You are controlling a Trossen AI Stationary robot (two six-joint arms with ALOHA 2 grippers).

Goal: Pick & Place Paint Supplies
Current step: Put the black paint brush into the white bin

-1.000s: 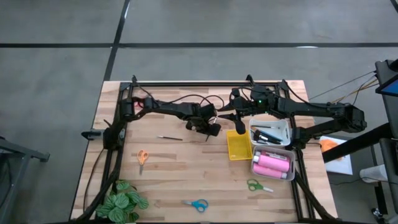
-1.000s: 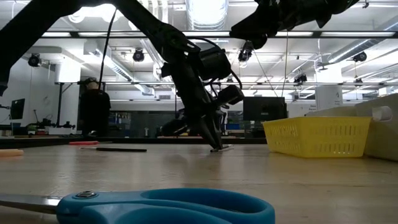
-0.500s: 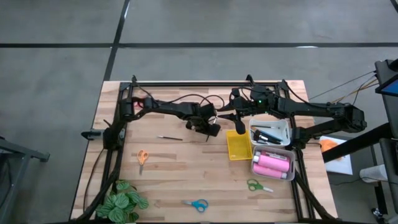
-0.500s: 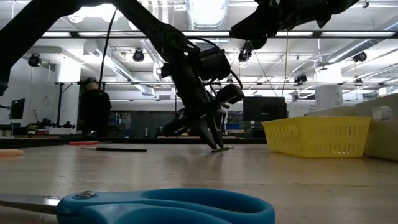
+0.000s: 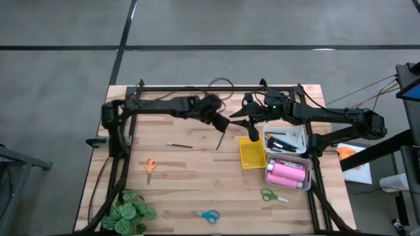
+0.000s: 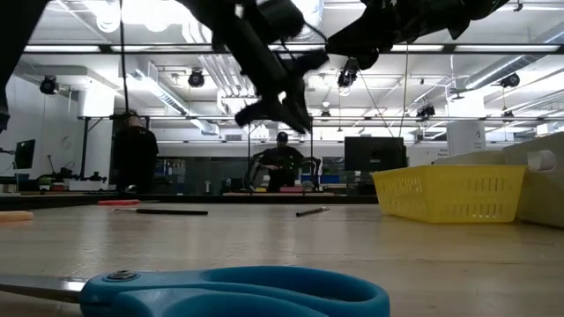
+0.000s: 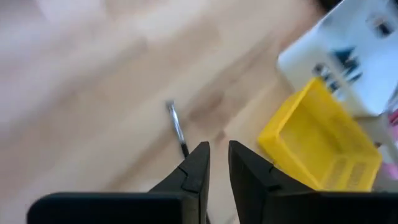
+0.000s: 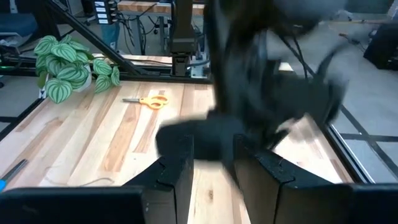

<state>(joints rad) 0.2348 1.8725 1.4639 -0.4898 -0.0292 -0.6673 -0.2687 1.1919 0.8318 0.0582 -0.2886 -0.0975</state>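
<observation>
A thin brush lies flat on the wooden table, just left of the yellow tray. My left gripper hangs well above it, fingers a narrow gap apart with nothing between them. My right gripper hovers by the yellow tray's far end, part open, with nothing between its fingers. A second thin brush lies further left. Orange, green and blue scissors lie flat on the table.
A white tray with dark supplies stands right of the yellow tray. A second white tray with pink bottles stands nearer. A leafy plant sits at the near left corner. Bare wood lies in the table's middle.
My left gripper has risen from the table, where its tips were at the thin brush, and has drawn a little toward the far edge, rolling as it went. The thin brush stays lying on the table.
</observation>
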